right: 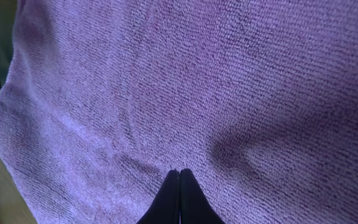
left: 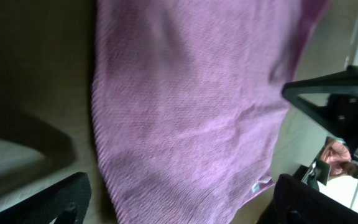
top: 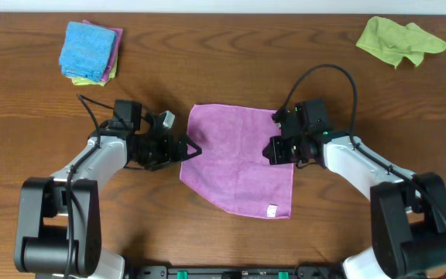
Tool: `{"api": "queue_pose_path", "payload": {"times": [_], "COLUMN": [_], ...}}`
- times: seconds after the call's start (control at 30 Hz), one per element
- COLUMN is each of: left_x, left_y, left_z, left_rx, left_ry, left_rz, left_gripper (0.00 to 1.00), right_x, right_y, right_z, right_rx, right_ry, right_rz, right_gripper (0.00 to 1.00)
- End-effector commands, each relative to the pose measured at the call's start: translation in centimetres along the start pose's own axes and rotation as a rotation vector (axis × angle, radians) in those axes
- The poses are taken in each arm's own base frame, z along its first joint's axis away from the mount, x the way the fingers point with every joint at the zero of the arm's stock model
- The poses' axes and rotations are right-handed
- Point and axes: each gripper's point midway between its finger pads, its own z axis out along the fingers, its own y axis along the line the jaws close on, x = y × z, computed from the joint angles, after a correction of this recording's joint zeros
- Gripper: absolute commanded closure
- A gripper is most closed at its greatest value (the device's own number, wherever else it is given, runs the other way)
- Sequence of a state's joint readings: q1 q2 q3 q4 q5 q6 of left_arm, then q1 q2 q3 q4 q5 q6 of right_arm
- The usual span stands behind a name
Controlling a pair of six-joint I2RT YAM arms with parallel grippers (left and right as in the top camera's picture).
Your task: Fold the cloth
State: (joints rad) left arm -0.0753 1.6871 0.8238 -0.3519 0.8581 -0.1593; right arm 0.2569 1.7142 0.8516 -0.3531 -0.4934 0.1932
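Two grippers: the left gripper (top: 190,148) and the right gripper (top: 274,151) sit low at opposite side edges of the purple cloth (top: 238,167).
Right fingers (right: 173,196): clenched, the two dark tips meeting in one point with only a hairline between them. The tips press on the cloth. I cannot tell whether a fold is caught between them.
Cloth at the right fingers: it fills the right wrist view, with a soft pucker just at 1 o'clock of the tips.
Left fingers (left: 64,199): released and spread wide, one at each lower corner of the left wrist view.
Cloth at the left fingers: it lies ahead of them, toward 12 o'clock in that view, and its near edge hangs in the gap between them. No contact with either finger shows.
Cloth on the table: spread flat at the centre and turned slightly askew. The left gripper is at its 9 o'clock edge and the right gripper is over its 3 o'clock edge.
Tag (top: 272,209): small and white, at the cloth's 5 o'clock corner.
In the way: in the left wrist view, the right arm's black body (left: 337,93) stands at 3 o'clock beyond the cloth.
Cable (top: 324,70): black, arching from the right gripper toward 12 o'clock and back down to its arm.
Folded stack (top: 90,50): blue on top with pink and yellow-green beneath, at 10 o'clock of the table, well apart from the cloth.
Green rag (top: 399,40): crumpled, at 2 o'clock of the table, well apart.
Table (top: 231,46): brown wood.
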Motion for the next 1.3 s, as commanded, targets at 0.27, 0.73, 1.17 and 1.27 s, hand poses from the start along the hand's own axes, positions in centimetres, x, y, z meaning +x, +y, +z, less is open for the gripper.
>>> {"api": "queue_pose_path", "payload": {"times": [0.27,0.73,1.17,1.27], "left_x": [2.4,3.2,6.8,7.3], "left_y": [1.1,1.1,-1.6,-2.2], "left_z": [1.0,1.9,2.5,2.3], "left_rx": [0.032,0.119,0.251,0.287], "left_ry": [0.032,-0.011,0.131,0.156], "left_rz": [-0.036,-0.061,-0.117,-0.134], "left_gripper": [0.04,0.05,0.05,0.04], "right_x": [0.3,0.2,0.0,0.0], "right_y": [-0.8,-1.0,-0.9,-0.9], "right_z": [1.6,1.7,1.7,1.7], "right_rx": [0.011,0.018,0.016,0.017], "right_ry": [0.029,0.026,0.015,0.016], "right_rz": [0.022,0.024,0.022,0.022], "right_gripper": [0.98,0.98,0.98,0.98]}}
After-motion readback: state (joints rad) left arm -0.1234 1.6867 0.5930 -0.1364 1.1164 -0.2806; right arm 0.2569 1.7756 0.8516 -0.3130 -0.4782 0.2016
